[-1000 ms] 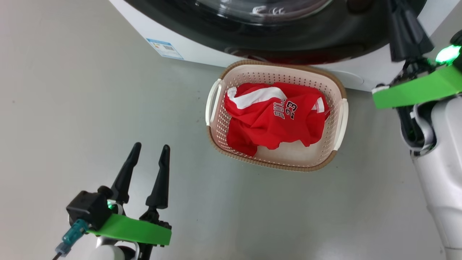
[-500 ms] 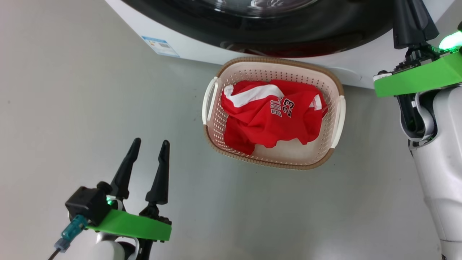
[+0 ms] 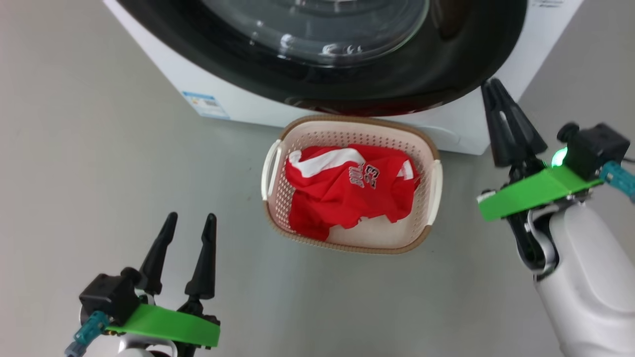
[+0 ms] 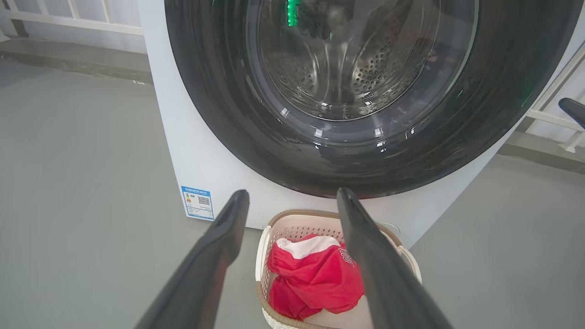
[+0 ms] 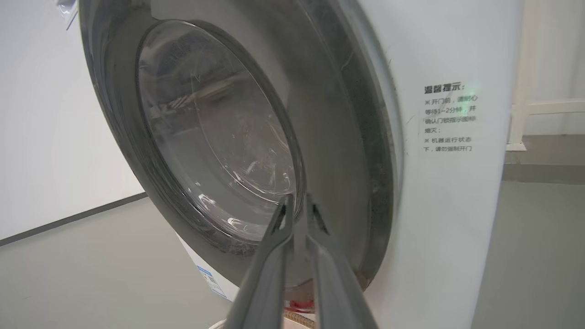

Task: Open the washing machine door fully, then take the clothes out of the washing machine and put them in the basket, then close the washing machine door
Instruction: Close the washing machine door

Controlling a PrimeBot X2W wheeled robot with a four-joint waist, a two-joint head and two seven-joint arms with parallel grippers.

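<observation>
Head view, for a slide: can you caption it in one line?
Red clothes lie in the basket before the washer door; left claw open, right claw shut.

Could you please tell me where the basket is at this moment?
In the head view the basket sits on the floor at centre, directly before the washing machine, holding the clothes.

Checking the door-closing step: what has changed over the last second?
The right gripper, jaws shut and empty, has drawn back from the rim of the washing machine door toward the robot. The head camera moved too, shifting the whole view. Unchanged: door closed, clothes in the basket, left gripper open and idle.
</observation>
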